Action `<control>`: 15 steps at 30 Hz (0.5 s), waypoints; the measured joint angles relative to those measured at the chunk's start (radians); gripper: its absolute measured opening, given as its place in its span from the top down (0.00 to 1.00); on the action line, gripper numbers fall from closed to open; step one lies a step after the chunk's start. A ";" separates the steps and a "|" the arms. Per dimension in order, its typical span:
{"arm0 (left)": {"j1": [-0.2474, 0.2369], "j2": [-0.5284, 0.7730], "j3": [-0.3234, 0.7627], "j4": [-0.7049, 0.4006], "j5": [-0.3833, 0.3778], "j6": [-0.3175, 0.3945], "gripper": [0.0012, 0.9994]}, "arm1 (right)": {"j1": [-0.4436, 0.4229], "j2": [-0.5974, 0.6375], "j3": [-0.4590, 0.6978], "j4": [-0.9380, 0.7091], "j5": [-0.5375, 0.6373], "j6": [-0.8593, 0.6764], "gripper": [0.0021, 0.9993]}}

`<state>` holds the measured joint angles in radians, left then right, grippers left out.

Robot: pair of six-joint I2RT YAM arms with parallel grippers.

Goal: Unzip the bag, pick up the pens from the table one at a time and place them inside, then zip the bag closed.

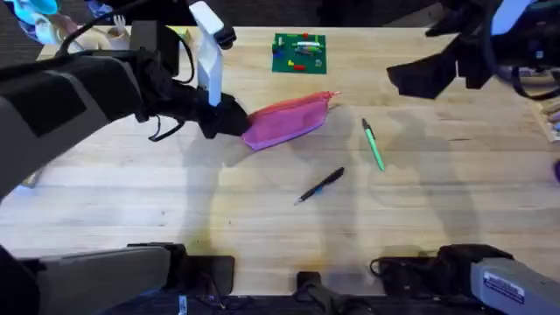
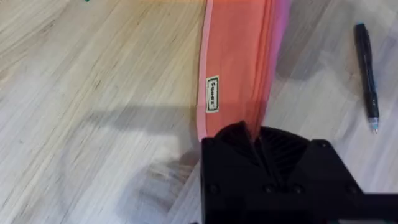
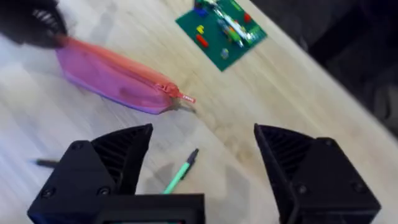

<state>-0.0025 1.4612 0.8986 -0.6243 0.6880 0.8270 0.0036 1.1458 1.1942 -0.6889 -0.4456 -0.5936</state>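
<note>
One bag [image 1: 287,121], two pens [image 1: 374,144], one green board [image 1: 299,53].

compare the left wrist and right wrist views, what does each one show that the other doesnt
The left wrist view alone shows the whole black pen lying beside the pouch, a small label on the pouch's side, and the left gripper shut on the pouch's end. The right wrist view alone shows the green pen, the green board with small parts, the zipper pull, and the right gripper open above the table. Both show the pink pouch and the wooden table.
</note>
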 joint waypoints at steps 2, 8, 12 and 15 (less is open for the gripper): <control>0.000 0.000 0.000 0.000 0.000 0.000 0.96 | 0.000 0.000 0.000 0.000 -0.030 -0.090 0.00; 0.000 0.000 0.000 0.000 0.000 0.000 0.96 | 0.000 0.030 0.002 0.001 -0.096 -0.274 0.00; 0.000 0.000 0.000 0.000 0.000 0.000 0.96 | 0.000 0.065 0.002 0.001 -0.112 -0.335 0.00; 0.000 0.000 0.000 0.000 0.000 0.000 0.96 | 0.000 0.079 0.002 0.001 -0.119 -0.357 0.00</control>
<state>-0.0025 1.4612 0.8986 -0.6243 0.6884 0.8270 0.0040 1.2245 1.1957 -0.6876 -0.5647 -0.9508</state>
